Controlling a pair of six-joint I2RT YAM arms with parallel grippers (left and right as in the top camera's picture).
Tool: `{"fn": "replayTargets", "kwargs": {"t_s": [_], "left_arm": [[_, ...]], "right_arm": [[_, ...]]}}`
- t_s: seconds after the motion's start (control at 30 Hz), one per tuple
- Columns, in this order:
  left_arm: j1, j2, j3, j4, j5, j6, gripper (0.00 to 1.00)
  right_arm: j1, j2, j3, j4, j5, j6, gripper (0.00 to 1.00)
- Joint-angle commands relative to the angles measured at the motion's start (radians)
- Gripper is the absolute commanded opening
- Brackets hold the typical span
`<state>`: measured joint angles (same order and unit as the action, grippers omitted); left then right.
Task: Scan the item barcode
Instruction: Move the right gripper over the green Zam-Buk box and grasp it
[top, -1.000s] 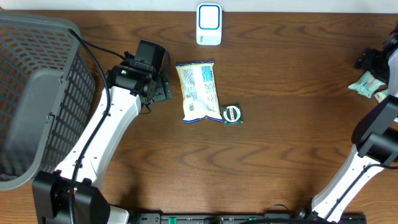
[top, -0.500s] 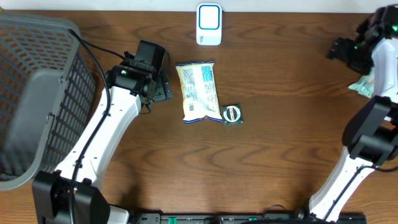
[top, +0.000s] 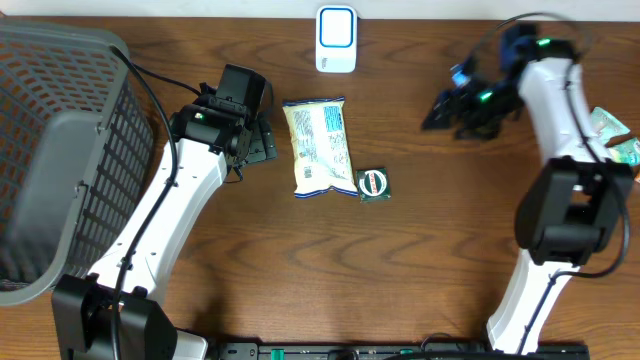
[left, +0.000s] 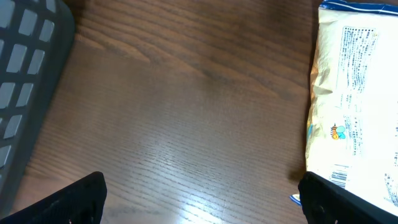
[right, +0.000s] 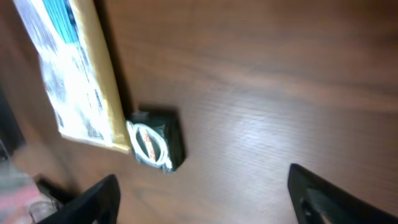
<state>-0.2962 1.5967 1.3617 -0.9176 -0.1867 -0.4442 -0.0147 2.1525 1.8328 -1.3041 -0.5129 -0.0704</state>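
A yellow-and-white snack bag lies flat near the middle of the table, with a small dark green packet at its lower right corner. A white scanner with a blue outline sits at the back edge. My left gripper rests open just left of the bag; in the left wrist view the bag fills the right side and only bare wood lies between the left gripper jaws. My right gripper hovers open to the right of the bag. The right wrist view shows the bag and the packet ahead of the right gripper.
A large grey mesh basket takes up the left side, and its wall shows in the left wrist view. Green packets lie at the right edge of the table, behind my right arm.
My right arm has swung from the far right edge leftwards over the table toward the bag and packet, its jaws narrowing a little. The left arm and the items have not moved.
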Motion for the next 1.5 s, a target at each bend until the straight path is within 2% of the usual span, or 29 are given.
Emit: {"fn": "replayTargets", "kwargs": {"t_s": [0.0,0.13,0.23,0.37,0.53,0.87,1.07,1.27,1.47], "left_arm": [[0.002,-0.009,0.005,-0.005,-0.016,0.006,0.98],[0.002,-0.009,0.005,-0.005,-0.016,0.006,0.98],[0.002,-0.009,0.005,-0.005,-0.016,0.006,0.98],[0.002,-0.009,0.005,-0.005,-0.016,0.006,0.98],[0.002,-0.009,0.005,-0.005,-0.016,0.006,0.98],[0.002,-0.009,0.005,-0.005,-0.016,0.006,0.98],[0.002,-0.009,0.005,-0.005,-0.016,0.006,0.98],[0.002,-0.009,0.005,-0.005,-0.016,0.006,0.98],[0.002,-0.009,0.005,-0.005,-0.016,0.006,0.97]], "right_arm": [[0.068,-0.002,-0.078,0.013,-0.013,-0.032,0.75],[0.15,-0.002,-0.152,0.04,-0.013,-0.032,0.68],[0.195,-0.002,-0.174,0.042,-0.013,-0.032,0.66],[0.232,-0.002,-0.177,0.064,0.03,-0.017,0.57],[0.258,-0.002,-0.185,0.077,0.193,0.119,0.6],[0.292,-0.002,-0.279,0.192,0.119,0.126,0.58],[0.298,-0.002,-0.299,0.238,0.133,0.132,0.52],[0.288,-0.002,-0.295,0.24,0.338,0.258,0.53],[0.259,-0.002,-0.253,0.197,0.454,0.286,0.54]]}}
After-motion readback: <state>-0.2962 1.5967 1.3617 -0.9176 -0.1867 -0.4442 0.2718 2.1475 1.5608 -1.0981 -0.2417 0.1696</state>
